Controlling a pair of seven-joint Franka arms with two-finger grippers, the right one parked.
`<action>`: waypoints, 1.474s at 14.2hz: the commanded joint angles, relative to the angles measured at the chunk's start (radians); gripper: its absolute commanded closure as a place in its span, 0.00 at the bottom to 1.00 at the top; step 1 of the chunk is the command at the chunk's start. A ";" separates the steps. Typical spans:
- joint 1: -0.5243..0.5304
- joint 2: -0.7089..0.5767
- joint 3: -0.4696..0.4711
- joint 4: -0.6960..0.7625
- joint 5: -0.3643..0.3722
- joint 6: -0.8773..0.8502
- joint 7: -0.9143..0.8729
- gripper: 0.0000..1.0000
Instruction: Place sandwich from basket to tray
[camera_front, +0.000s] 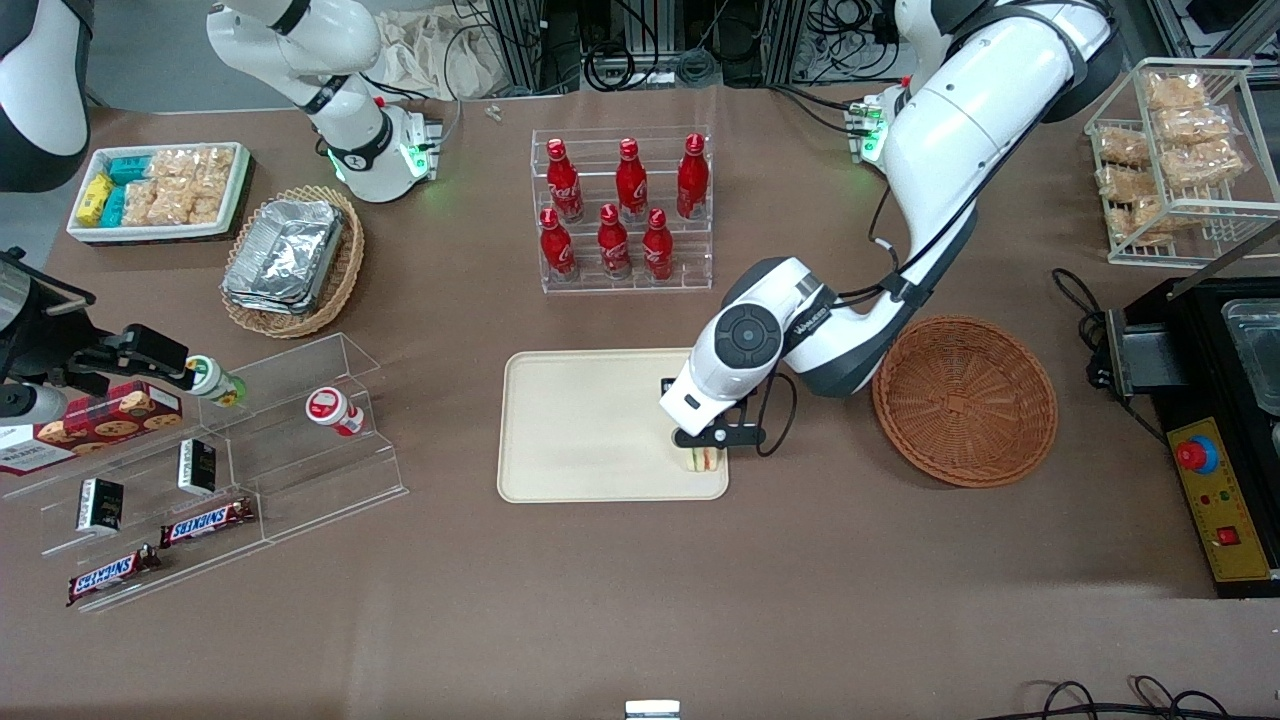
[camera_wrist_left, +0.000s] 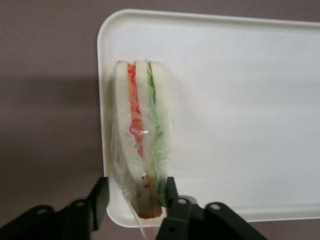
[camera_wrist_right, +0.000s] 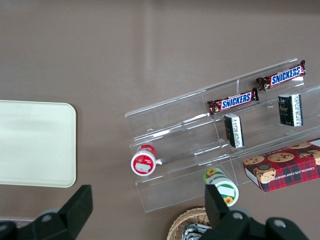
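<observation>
From the front, the gripper (camera_front: 706, 449) hangs low over the corner of the cream tray (camera_front: 585, 425) that lies farthest from the camera and toward the working arm's end of the brown worktop (camera_front: 640, 600), with the sandwich (camera_front: 704, 459) showing just beneath it as a small pale wedge striped green and orange. The reddish-brown basket (camera_front: 965, 400) sits beside the tray, apart from it. In the left wrist view, the sandwich (camera_wrist_left: 141, 135) stands on edge by the tray's rim (camera_wrist_left: 102, 75): three white bread slices, an orange-red layer and a ruffled green one between them, all in clear film. The jaws stand one on each side of its end; I cannot tell whether they press it.
</observation>
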 joint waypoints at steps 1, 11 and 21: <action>0.032 -0.054 -0.001 0.014 0.004 -0.055 -0.028 0.00; 0.314 -0.400 -0.006 0.023 -0.177 -0.575 0.403 0.00; 0.440 -0.460 0.016 0.098 -0.104 -0.756 0.415 0.00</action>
